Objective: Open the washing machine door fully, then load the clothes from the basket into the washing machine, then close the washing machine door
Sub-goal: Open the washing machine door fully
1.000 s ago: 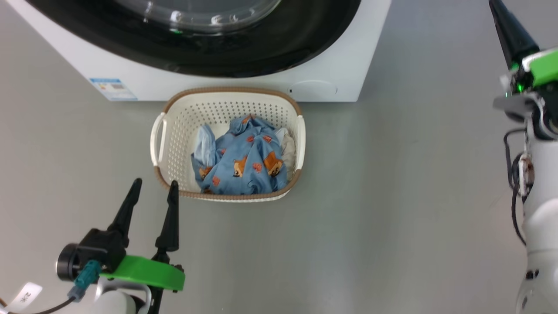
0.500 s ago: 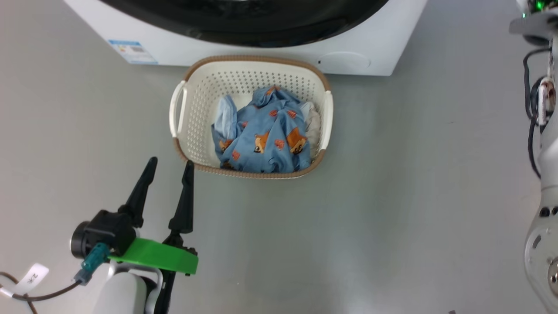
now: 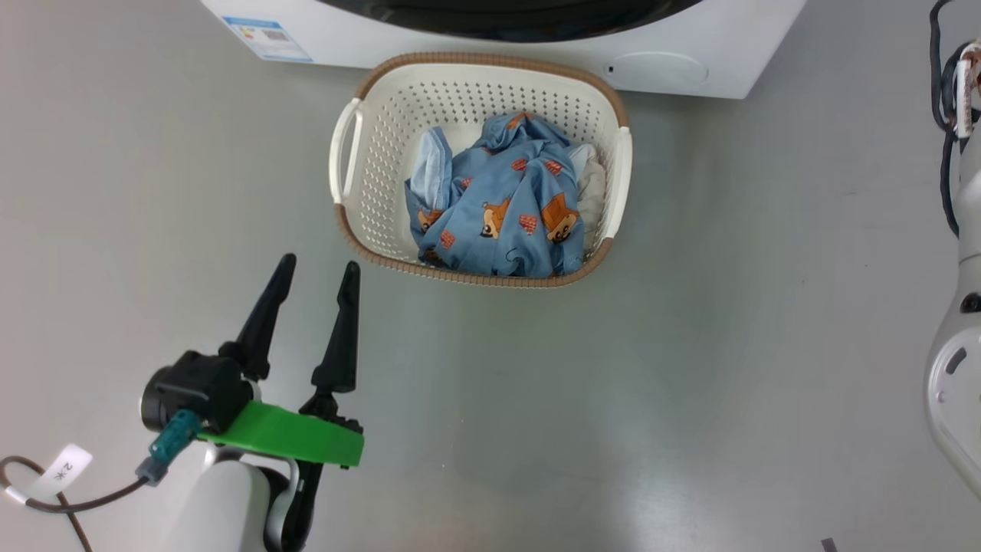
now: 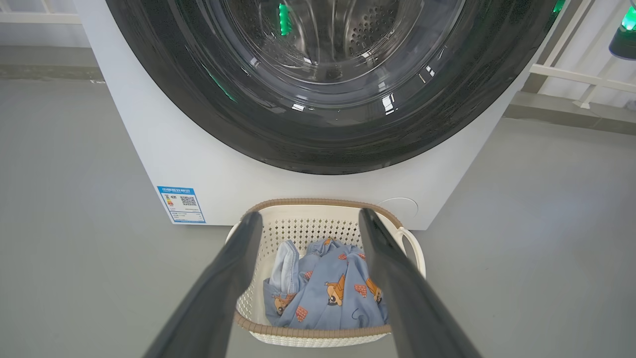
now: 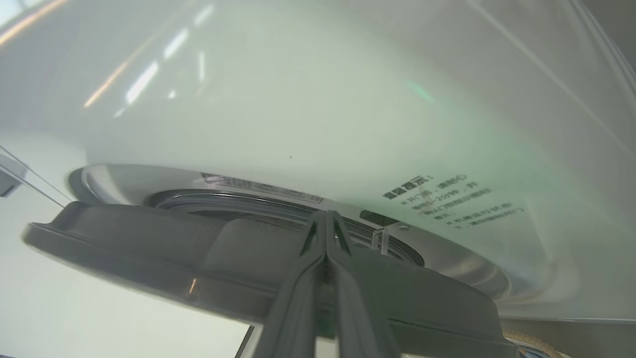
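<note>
The washing machine [image 3: 736, 38] stands at the top of the head view, with the black rim of the washing machine door [image 3: 506, 19] just showing. On the floor right in front of it stands the basket [image 3: 383, 169], holding the blue bear-print clothes [image 3: 506, 207]. My left gripper [image 3: 320, 264] hovers open and empty near the basket's near-left corner. In the left wrist view the left gripper [image 4: 309, 215] frames the basket [image 4: 318, 330], the clothes [image 4: 328, 293] and the door [image 4: 198, 99]. My right gripper [image 5: 325, 215] is shut, empty, tips at the door's [image 5: 149, 248] dark edge, where it stands slightly off the white front.
Grey floor spreads wide to the left, right and near side of the basket. A blue energy sticker [image 3: 268, 38] and a round lower hatch [image 3: 663, 69] mark the machine's front. My pale right forearm [image 3: 958, 307] runs down the right edge. A white railing [image 4: 571, 74] stands beyond the machine.
The head camera has moved, so machine and basket now sit higher and further right in its picture. The right arm reaches further up that picture. The left gripper stays open, the right shut.
</note>
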Controlling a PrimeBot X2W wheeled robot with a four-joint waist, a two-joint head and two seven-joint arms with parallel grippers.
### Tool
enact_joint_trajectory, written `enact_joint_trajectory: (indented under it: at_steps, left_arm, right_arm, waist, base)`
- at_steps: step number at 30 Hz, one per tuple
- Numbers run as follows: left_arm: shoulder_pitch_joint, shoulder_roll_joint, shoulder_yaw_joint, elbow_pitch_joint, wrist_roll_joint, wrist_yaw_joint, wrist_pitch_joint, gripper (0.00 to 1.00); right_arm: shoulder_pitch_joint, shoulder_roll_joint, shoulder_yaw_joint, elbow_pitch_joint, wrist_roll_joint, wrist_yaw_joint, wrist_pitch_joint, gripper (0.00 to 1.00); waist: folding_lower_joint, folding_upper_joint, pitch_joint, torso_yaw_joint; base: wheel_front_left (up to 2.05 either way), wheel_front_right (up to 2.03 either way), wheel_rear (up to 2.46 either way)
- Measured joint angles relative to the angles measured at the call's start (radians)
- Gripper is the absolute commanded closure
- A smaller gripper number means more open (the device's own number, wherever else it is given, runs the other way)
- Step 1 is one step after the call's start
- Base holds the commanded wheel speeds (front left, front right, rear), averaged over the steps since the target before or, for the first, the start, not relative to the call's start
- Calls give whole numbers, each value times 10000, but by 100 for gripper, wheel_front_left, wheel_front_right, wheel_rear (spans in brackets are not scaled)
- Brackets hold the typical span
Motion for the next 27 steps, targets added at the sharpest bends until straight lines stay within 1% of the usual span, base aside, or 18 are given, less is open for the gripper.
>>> enact_joint_trajectory:
  at_steps: [6,13,20,23,27]
  left_arm:
    - [-85,-2,-25,-92,-96,0,0,0]
    - [-92,-10,-86,-171,-213,2,0,0]
    - [-243,-12,-81,-238,-240,12,0,0]
    - [-308,-12,-67,-286,-240,12,0,0]
    - [-311,-15,-27,-316,-240,12,0,0]
  right_arm:
    - [-453,82,-370,339,-652,0,-224,100]
    - [-703,163,-627,669,-1225,0,-128,100]
    - [-739,134,-617,531,-1281,0,583,100]
    - [-633,117,-449,205,-1175,-2,1068,100]
    - [-270,132,-270,-424,-686,-4,1710,100]
  waist:
    - [1,0,179,193]
    - [0,0,364,373]
    - [0,0,470,374]
    - [0,0,486,332]
    - [0,0,483,265]
  base:
    - [0,0,0]
    - [0,0,0]
    - [0,0,0]
    - [0,0,0]
    - [0,0,0]
